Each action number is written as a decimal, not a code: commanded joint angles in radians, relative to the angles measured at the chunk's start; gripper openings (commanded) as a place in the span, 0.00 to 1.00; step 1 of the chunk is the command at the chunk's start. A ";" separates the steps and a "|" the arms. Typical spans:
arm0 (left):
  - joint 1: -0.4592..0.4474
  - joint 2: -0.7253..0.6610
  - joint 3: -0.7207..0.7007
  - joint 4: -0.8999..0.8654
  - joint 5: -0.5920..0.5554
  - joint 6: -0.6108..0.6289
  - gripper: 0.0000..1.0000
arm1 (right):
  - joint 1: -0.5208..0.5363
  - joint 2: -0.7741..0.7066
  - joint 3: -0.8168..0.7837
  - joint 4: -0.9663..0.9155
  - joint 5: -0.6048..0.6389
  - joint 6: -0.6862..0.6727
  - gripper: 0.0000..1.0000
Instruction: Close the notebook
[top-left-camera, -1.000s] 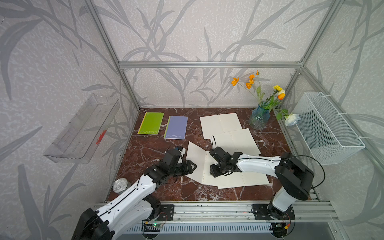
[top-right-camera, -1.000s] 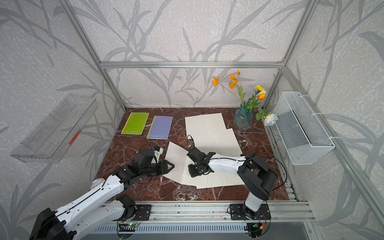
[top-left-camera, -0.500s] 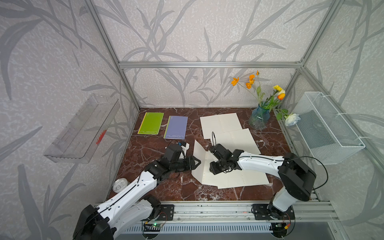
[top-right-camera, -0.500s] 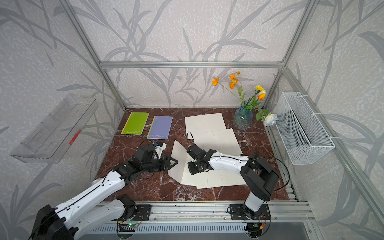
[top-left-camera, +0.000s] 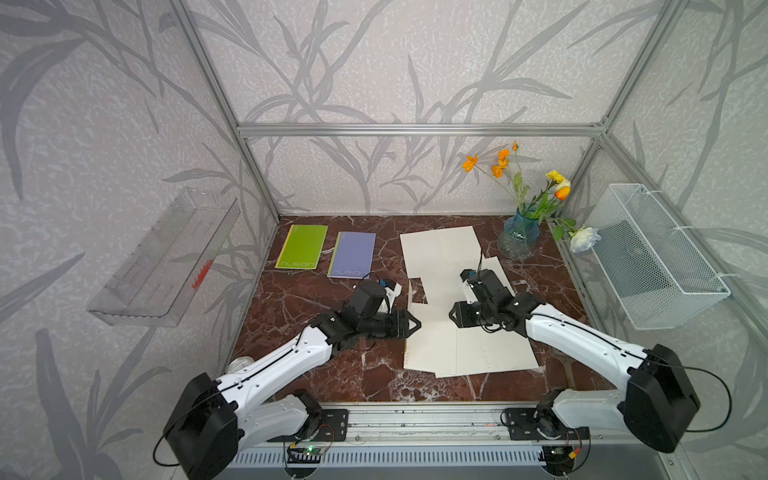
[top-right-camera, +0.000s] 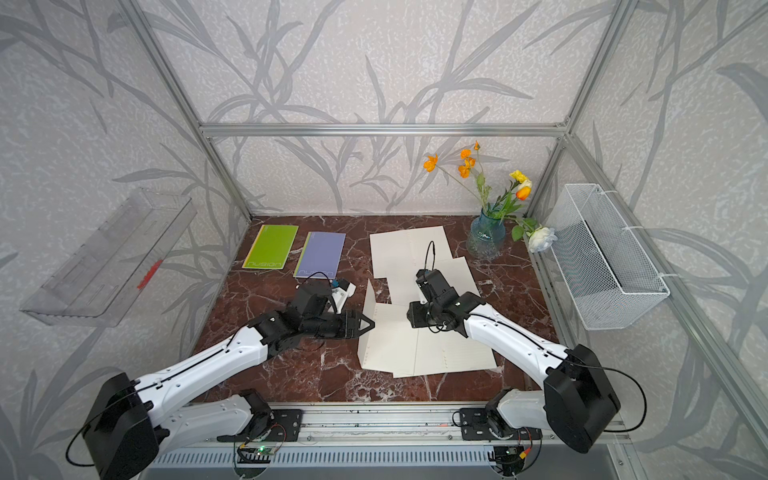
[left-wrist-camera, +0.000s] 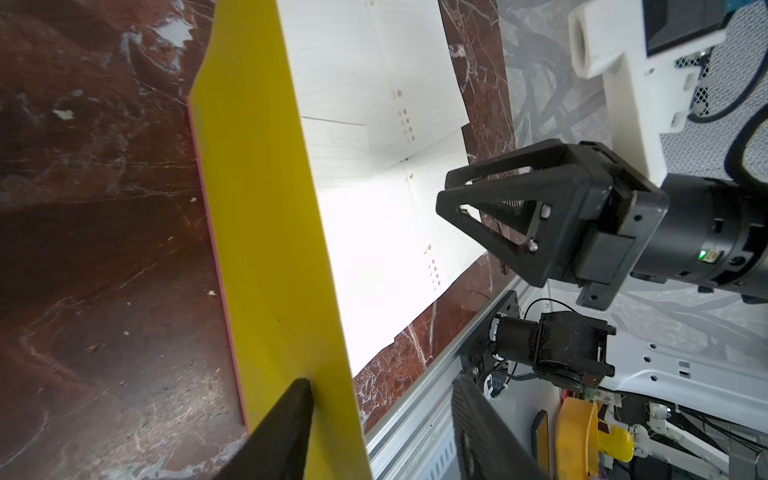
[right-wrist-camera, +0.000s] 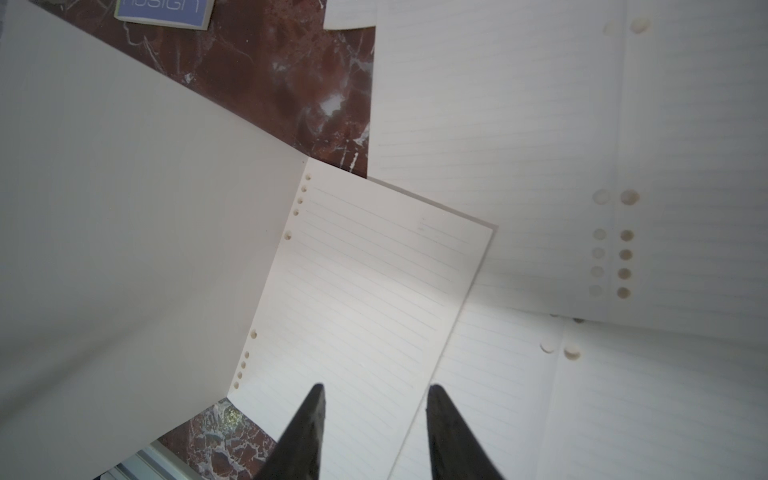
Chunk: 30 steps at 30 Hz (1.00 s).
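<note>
The notebook lies open near the table's front, its right pages flat. Its left half stands almost upright, and the left wrist view shows that half's yellow cover from outside. My left gripper is at the cover's left side, open; one fingertip touches the yellow face and the other is apart, past the cover's edge. My right gripper hovers open over the lined right page, holding nothing. The raised half's blank inner face rises beside it.
A green notebook and a purple one lie closed at the back left. More open lined pages lie behind the right arm. A blue vase of flowers stands at the back right, beside a wire basket.
The notebook's left half has swung up from a low curl to nearly upright. My left gripper has moved right behind it. My right gripper's fingers have spread a little.
</note>
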 joint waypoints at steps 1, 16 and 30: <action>-0.027 0.051 0.057 0.023 0.011 0.032 0.55 | -0.018 -0.047 -0.039 -0.064 0.013 -0.019 0.41; -0.078 0.202 0.015 0.258 0.059 -0.007 0.55 | -0.053 -0.134 -0.111 -0.095 0.025 -0.017 0.44; -0.042 0.263 0.018 0.093 -0.136 0.003 0.56 | -0.057 -0.049 -0.111 -0.049 -0.062 -0.035 0.45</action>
